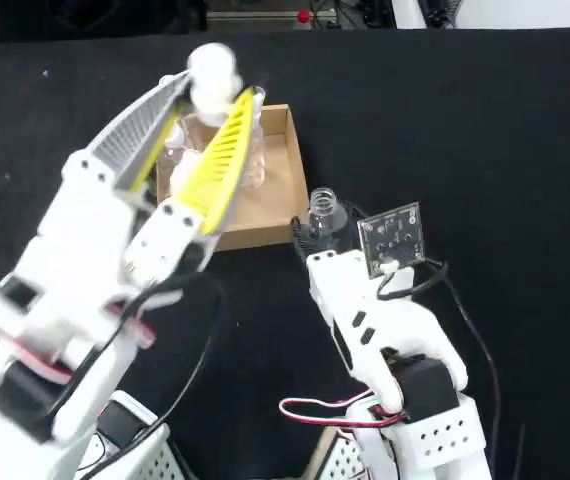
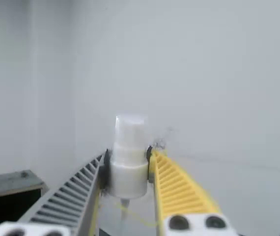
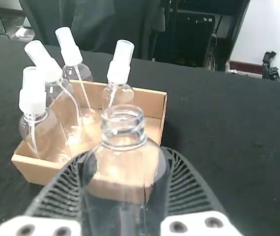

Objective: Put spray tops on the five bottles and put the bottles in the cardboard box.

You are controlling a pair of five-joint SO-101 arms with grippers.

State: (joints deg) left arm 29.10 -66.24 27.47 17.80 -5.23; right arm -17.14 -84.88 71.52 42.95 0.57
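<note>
Gripping top (image 2: pixel 127 164), likely light, at collar with left fingers (image 2: pixel 179 189); clamping bottle (image 3: pixel 123 164), likely slippery, at body with right fingers (image 3: pixel 189 191).

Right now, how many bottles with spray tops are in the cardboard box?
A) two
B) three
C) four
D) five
C: four capped bottles stand in the cardboard box, and the fifth bottle, its neck open, is held by the right gripper.

Black tabletop (image 1: pixel 485 120), pale wall (image 2: pixel 204 73), perhaps a dark chair (image 3: pixel 98 24) behind
</note>
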